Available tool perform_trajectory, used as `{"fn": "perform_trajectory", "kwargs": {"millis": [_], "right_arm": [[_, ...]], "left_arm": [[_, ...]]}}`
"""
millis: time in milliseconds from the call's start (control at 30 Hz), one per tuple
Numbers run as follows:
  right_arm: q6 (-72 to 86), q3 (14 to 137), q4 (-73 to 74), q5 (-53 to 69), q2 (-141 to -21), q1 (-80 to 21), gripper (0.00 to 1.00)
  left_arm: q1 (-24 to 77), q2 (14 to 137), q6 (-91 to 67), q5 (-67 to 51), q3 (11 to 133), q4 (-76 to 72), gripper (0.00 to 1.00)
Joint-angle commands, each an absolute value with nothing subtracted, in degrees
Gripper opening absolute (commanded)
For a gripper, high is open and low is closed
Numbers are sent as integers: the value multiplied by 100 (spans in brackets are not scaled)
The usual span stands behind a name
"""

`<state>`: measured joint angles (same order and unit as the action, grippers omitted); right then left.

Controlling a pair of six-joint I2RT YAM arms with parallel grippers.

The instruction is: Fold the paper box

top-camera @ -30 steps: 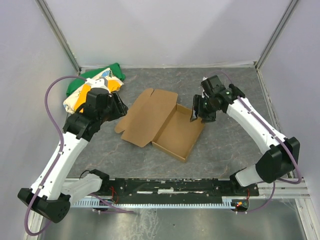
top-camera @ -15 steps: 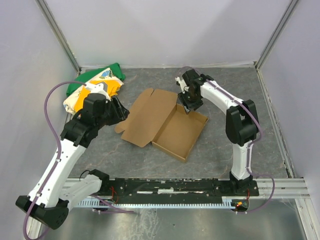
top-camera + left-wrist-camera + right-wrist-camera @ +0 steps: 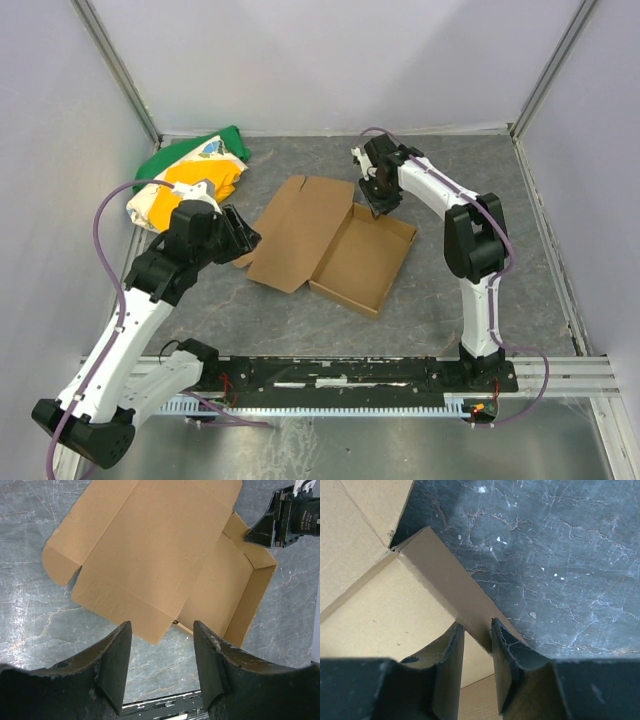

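Closing on the far wall of the plain brown corrugated cardboard box (image 3: 350, 262), lying open mid grey worktop (image 3: 460, 290), with my right gripper (image 3: 474, 630); my left gripper (image 3: 161, 626) hovers, fingers apart, beside its flat lid.

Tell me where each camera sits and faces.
Top external: above and behind the arm bases, facing down on the plain brown corrugated cardboard box; both arms show.
Left wrist: on its arm, facing down at the box's flat lid; open left claw shows.
Right wrist: close above the box's wall, right claw straddling it.
Shared: all three see the box.
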<state>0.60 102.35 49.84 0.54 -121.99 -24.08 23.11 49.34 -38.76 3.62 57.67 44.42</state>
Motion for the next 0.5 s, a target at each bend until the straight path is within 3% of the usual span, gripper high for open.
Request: {"fn": "perform_trajectory", "kwargs": {"millis": [0,100,200,300,467], "right_arm": [[486,10048,4708,61,-12051,-2359,34],[560,9848,4669,20,-11919,-2360,28],[841,9757,4762,-126,-11850,-2355,3],[1186,9555,4772,-17,-11670,-2346,2],[1702,8590,4513,98,-10913,-2376,2]], "left_arm": [[2298,4991,-4023,453,5865,4279,60],[2303,5167,-3976,338,5918,4275,60],[2302,5345,-3968,271,5961,4272,59],[2296,5490,-3939,270,5976,4242,60],[2292,5766,-3959,447,5855,3916,75]]}}
